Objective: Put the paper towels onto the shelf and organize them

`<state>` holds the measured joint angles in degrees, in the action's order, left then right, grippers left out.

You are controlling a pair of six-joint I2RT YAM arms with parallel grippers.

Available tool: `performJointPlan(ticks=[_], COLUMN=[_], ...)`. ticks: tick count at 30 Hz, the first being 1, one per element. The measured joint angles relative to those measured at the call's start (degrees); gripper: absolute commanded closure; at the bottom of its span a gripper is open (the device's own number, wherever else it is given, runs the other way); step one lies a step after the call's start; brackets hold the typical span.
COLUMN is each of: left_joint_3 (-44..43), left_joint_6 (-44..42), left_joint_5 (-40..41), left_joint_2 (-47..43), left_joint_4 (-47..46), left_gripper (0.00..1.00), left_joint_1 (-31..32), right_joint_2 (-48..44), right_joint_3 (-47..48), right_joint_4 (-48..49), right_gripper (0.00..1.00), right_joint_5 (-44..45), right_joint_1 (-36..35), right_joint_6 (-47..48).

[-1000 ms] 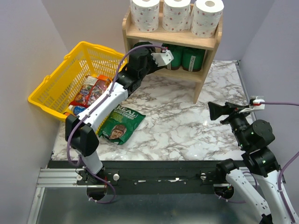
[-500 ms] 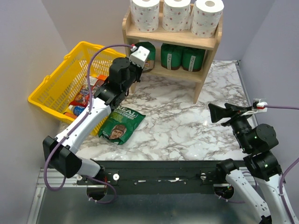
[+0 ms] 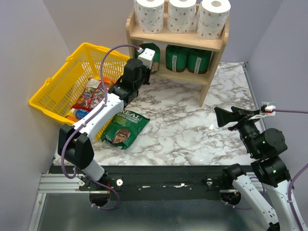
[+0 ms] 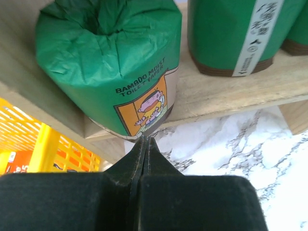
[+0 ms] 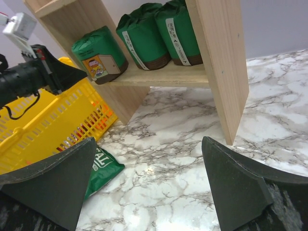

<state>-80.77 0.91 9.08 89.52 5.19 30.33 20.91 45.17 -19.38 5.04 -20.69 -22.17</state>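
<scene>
Three white paper towels [image 3: 149,14] [image 3: 182,14] [image 3: 212,18] with a pink dotted print stand upright in a row on the top tier of the wooden shelf [image 3: 208,85]. My left gripper [image 4: 145,139] is shut with nothing between its fingers. Its tips sit just in front of the leftmost green package [image 4: 108,62] on the lower tier. In the right wrist view this left gripper [image 5: 83,72] points at that package. My right gripper [image 5: 148,139] stands wide open and empty over the marble table, right of the shelf [image 5: 219,62]; the top view shows the right gripper [image 3: 219,115] there too.
Three green wrapped packages [image 3: 176,57] fill the lower tier. A yellow basket [image 3: 53,91] of snack packs leans at the left wall. A green chips bag [image 3: 126,126] lies on the table beside the left arm. Purple walls close in on both sides.
My left gripper has drawn back out of the lower tier toward the shelf's left end and closed, empty. The right arm has barely moved.
</scene>
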Motion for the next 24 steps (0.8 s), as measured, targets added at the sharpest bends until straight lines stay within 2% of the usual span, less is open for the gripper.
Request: performJointPlan(ticks=[11,24], left_joint_3=[-0.57,-4.13], left_joint_6=[-2.89,-6.97], left_joint_5=[5.20,6.99], left_joint_2=[6.84,12.61], left_joint_4=[-6.78,-12.83], left_gripper=[1.00,1.00], left_joint_1=[0.00,0.00], right_joint_2=[0.92,3.69], right_joint_3=[0.00,0.00], right_joint_4=[0.15,1.55], right_gripper=[0.01,0.01], right_joint_5=[0.02,0.04], right_joint_1=[0.00,0.00], right_joint_6=[0.00,0.22])
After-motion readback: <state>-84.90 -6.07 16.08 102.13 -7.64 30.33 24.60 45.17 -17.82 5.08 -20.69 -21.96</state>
